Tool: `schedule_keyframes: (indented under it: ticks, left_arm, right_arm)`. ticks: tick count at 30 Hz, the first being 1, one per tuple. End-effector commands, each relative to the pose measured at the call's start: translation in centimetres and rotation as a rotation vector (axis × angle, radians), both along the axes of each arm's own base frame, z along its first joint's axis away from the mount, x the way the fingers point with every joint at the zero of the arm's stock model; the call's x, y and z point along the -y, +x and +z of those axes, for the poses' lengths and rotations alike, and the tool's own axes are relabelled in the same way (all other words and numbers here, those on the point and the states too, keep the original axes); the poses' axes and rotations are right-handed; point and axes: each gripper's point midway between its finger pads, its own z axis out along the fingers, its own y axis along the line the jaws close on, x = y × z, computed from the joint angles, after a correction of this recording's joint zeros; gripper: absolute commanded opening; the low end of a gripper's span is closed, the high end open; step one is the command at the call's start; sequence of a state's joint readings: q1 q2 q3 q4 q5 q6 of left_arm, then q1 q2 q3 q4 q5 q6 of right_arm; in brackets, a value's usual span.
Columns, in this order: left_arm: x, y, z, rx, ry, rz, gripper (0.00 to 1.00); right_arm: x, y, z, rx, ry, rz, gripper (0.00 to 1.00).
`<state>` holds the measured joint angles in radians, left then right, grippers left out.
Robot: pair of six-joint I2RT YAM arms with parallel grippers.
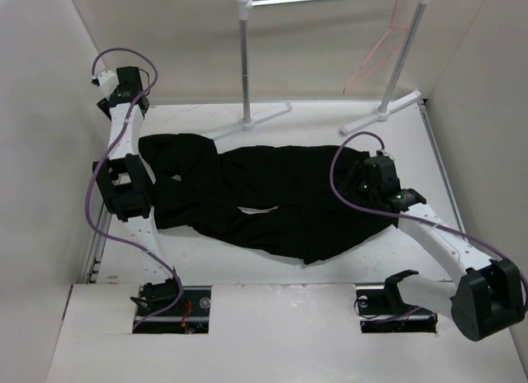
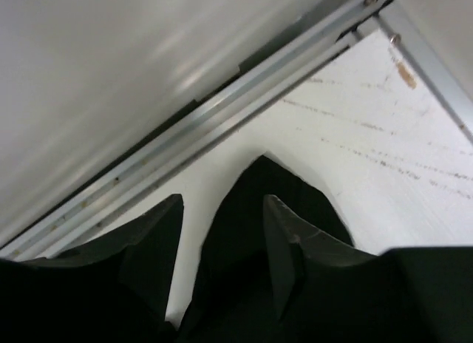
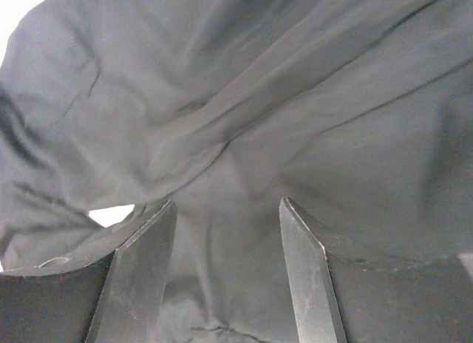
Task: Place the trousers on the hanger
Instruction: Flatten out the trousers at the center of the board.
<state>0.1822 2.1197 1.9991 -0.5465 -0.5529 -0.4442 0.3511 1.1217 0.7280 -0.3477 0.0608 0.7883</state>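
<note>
The black trousers (image 1: 272, 197) lie spread flat across the table, from the left arm to the right arm. The pink-red hanger (image 1: 370, 59) hangs from the right end of the rack's top bar, far from both grippers. My left gripper (image 1: 139, 158) is open at the trousers' left end. In the left wrist view its jaws (image 2: 223, 202) stand apart over a pointed tip of the fabric (image 2: 247, 184). My right gripper (image 1: 371, 178) is open over the trousers' right end. In the right wrist view its jaws (image 3: 228, 202) stand apart just above creased fabric (image 3: 259, 84).
A white and silver clothes rack (image 1: 245, 61) stands at the back of the table (image 1: 330, 119), its feet close to the trousers' far edge. White walls close in the left, right and back. An aluminium rail (image 2: 222, 114) runs along the table's left edge.
</note>
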Motion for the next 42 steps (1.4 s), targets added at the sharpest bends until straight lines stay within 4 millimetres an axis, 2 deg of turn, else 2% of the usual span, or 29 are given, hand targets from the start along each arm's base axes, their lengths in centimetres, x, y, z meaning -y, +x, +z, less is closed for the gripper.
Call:
schedule_keyframes:
  ticks: [1, 2, 3, 5, 6, 7, 8, 10, 13, 14, 16, 18, 21, 23, 26, 28, 30, 31, 33, 35, 39, 42]
  left_arm:
    - [0.4, -1.2, 3.1, -0.033, 0.084, -0.025, 0.5]
    - [1.3, -1.7, 3.5, -0.023, 0.074, -0.032, 0.52]
    - [2.5, -2.4, 3.8, -0.006, 0.055, -0.039, 0.55]
    - [6.4, -4.1, 3.5, 0.025, -0.022, -0.09, 0.56]
    - [8.8, -5.0, 2.8, 0.036, -0.074, -0.131, 0.56]
    - [11.2, -5.9, 1.9, 0.041, -0.126, -0.172, 0.55]
    - [13.1, -6.7, 1.0, 0.042, -0.167, -0.208, 0.55]
    - [15.7, -8.4, -0.8, 0.043, -0.246, -0.229, 0.55]
    - [18.1, -10.8, -2.8, 0.055, -0.356, -0.227, 0.54]
    - [18.9, -11.4, -3.2, 0.062, -0.376, -0.238, 0.53]
    - [20.2, -12.9, -3.8, 0.062, -0.395, -0.256, 0.53]
    - [20.9, -14.7, -4.7, 0.044, -0.407, -0.261, 0.52]
    - [21.9, -17.5, -6.5, 0.01, -0.428, -0.271, 0.5]
    - [22.1, -19.3, -7.5, -0.016, -0.431, -0.276, 0.5]
    - [21.7, -21.4, -8.0, -0.026, -0.432, -0.271, 0.49]
    - [21.2, -22.3, -8.2, -0.032, -0.427, -0.264, 0.49]
    - [20.8, -23.4, -9.0, -0.063, -0.427, -0.254, 0.49]
    - [20.5, -24.0, -9.6, -0.083, -0.425, -0.245, 0.48]
    - [20.1, -24.9, -10.7, -0.11, -0.419, -0.23, 0.48]
    - [19.5, -26.0, -12.1, -0.152, -0.421, -0.205, 0.48]
    - [18.5, -27.4, -13.9, -0.208, -0.413, -0.164, 0.47]
    - [17.8, -28.3, -14.0, -0.212, -0.423, -0.134, 0.47]
  right_arm:
    - [2.3, 2.4, 3.0, 0.072, -0.021, -0.084, 0.64]
    - [3.0, 3.4, 3.4, 0.082, -0.026, -0.113, 0.62]
    - [3.8, 4.5, 3.8, 0.095, -0.034, -0.143, 0.55]
    - [6.1, 7.0, 4.2, 0.106, -0.046, -0.215, 0.27]
    - [7.3, 8.2, 4.4, 0.11, -0.042, -0.252, 0.17]
    - [8.5, 9.5, 4.7, 0.118, -0.045, -0.289, 0.13]
    - [9.6, 10.8, 4.7, 0.125, -0.05, -0.316, 0.13]
    - [12.2, 13.2, 4.5, 0.129, -0.06, -0.376, 0.2]
    - [15.1, 16.3, 2.4, 0.096, -0.077, -0.415, 0.47]
    - [15.5, 17.2, 1.5, 0.073, -0.072, -0.406, 0.54]
    - [15.4, 18.4, 0.2, 0.04, -0.05, -0.376, 0.59]
    - [15.1, 19.4, -1.2, 0.009, -0.045, -0.342, 0.62]
    - [14.5, 19.9, -3.7, -0.063, -0.05, -0.308, 0.63]
    - [14.1, 20.0, -5.0, -0.102, -0.035, -0.29, 0.6]
    - [13.3, 20.1, -6.1, -0.122, -0.008, -0.268, 0.56]
    - [13.1, 20.2, -6.7, -0.138, 0.001, -0.261, 0.45]
    - [13.1, 20.1, -7.1, -0.151, 0.009, -0.278, 0.2]
    - [13.1, 20.0, -6.9, -0.149, 0.013, -0.293, 0.13]
    - [14.9, 19.7, -5.7, -0.12, -0.002, -0.369, 0.07]
    - [17.8, 19.2, -4.0, -0.082, -0.038, -0.464, 0.03]
    - [23.0, 18.5, -1.2, -0.029, -0.077, -0.615, 0.01]
    - [26.1, 18.1, -0.3, -0.027, -0.091, -0.708, 0.02]
